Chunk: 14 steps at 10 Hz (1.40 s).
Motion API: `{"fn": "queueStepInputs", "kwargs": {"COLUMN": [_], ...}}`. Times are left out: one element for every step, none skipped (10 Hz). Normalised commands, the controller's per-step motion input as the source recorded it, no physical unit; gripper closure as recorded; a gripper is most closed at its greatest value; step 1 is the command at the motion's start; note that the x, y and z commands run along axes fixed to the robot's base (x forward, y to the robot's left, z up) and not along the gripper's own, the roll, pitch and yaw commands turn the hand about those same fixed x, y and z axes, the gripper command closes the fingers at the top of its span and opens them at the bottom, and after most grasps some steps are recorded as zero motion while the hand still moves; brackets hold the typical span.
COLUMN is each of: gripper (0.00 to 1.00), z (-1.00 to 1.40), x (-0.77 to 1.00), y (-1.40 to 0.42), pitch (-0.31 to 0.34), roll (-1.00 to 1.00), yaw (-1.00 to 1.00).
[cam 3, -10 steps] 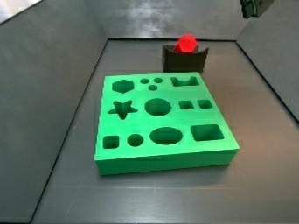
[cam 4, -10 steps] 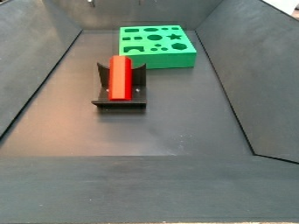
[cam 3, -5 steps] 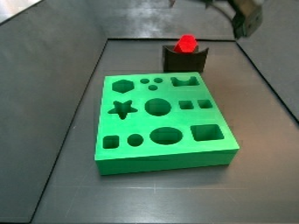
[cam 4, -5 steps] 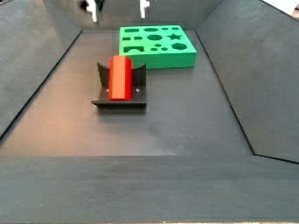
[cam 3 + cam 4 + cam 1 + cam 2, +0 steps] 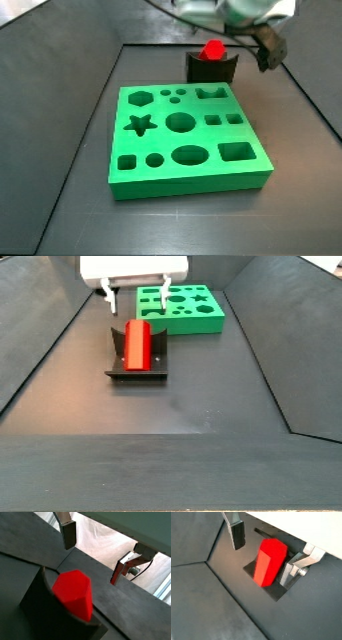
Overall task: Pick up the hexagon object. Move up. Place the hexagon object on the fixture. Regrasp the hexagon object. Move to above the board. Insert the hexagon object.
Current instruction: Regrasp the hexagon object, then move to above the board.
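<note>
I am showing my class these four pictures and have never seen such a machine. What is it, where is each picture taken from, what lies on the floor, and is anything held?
It is a robot arm. Its grasping part, the end effector, has two flat fingers. Two pictures come from cameras fixed beside the work floor; two come from cameras on the arm's wrist, looking down past the fingers. On the dark floor lie a green board with shaped holes and a small dark fixture. A red hexagon object rests on the fixture. The end effector hangs open above it, one finger on each side, so nothing is held.
</note>
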Motion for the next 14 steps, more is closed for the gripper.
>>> {"fn": "queueStepInputs", "kwargs": {"gripper": [0.00, 0.00, 0.00, 0.00, 0.00, 0.00, 0.00, 0.00, 0.00, 0.00, 0.00, 1.00, 1.00, 1.00], "z": [-1.00, -0.93, -0.77, -0.62, -0.47, -0.28, -0.19, -0.17, -0.17, -0.17, -0.17, 0.00, 1.00, 1.00], "x": [0.10, 0.10, 0.08, 0.08, 0.07, 0.06, 0.03, 0.01, 0.01, 0.01, 0.01, 0.00, -0.05, -0.05], "y": [0.04, 0.03, 0.02, 0.01, 0.01, 0.01, 0.00, 0.00, 0.00, 0.00, 0.00, 0.00, 0.03, 0.03], "pitch": [-0.096, -0.082, -0.069, -0.062, -0.053, -0.033, -0.010, -0.015, -0.015, -0.015, -0.015, 0.000, -0.091, -0.096], "roll": [0.07, 0.06, 0.07, 0.06, 0.06, 0.06, 0.05, 0.04, 0.04, 0.04, 0.04, 0.00, 0.16, 0.15], "yaw": [0.00, -0.01, -0.02, -0.03, -0.03, -0.02, -0.02, -0.01, -0.01, -0.01, -0.01, 0.00, 0.02, 0.01]}}
